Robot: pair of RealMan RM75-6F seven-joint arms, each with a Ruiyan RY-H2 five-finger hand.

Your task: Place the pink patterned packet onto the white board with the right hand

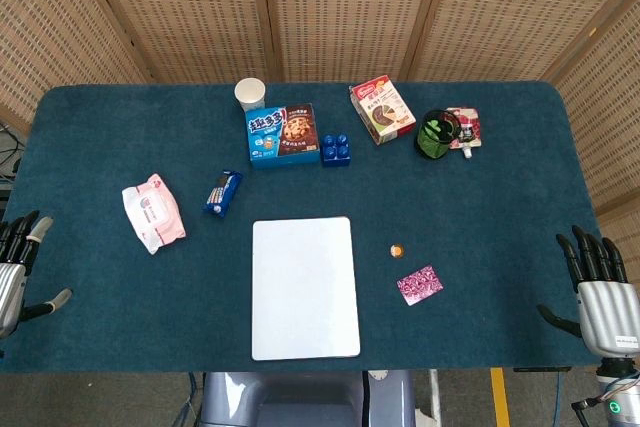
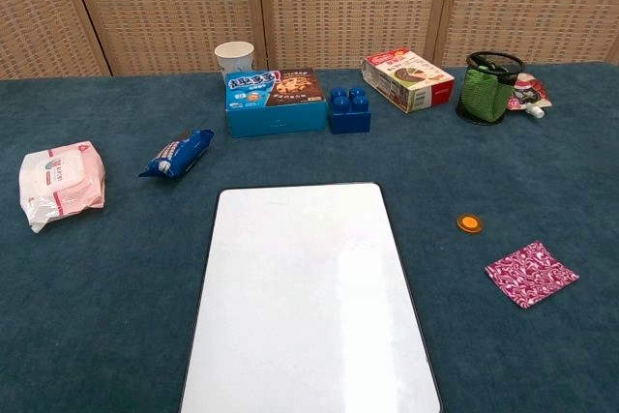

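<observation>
Lying flat lower right of centre, just right of the white board [image 1: 304,287]: pink packet [image 1: 419,283]. Probably light, thin, slippery (foil-like); pinch at an edge. Right hand [image 1: 603,299] released, empty, fingers spread, far lower right. Left hand [image 1: 16,269] likewise, but far lower left.

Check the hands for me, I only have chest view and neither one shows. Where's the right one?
Observer: In head view the right hand sits at the table's right edge, fingers apart, holding nothing.
Operator: How does it sit relative to the pink patterned packet?
Observer: The pink patterned packet lies to the hand's left with bare blue table between them; nothing touches it.
Operator: And the left hand?
Observer: The left hand is at the opposite table edge, also holding nothing, far from the white board.
</observation>
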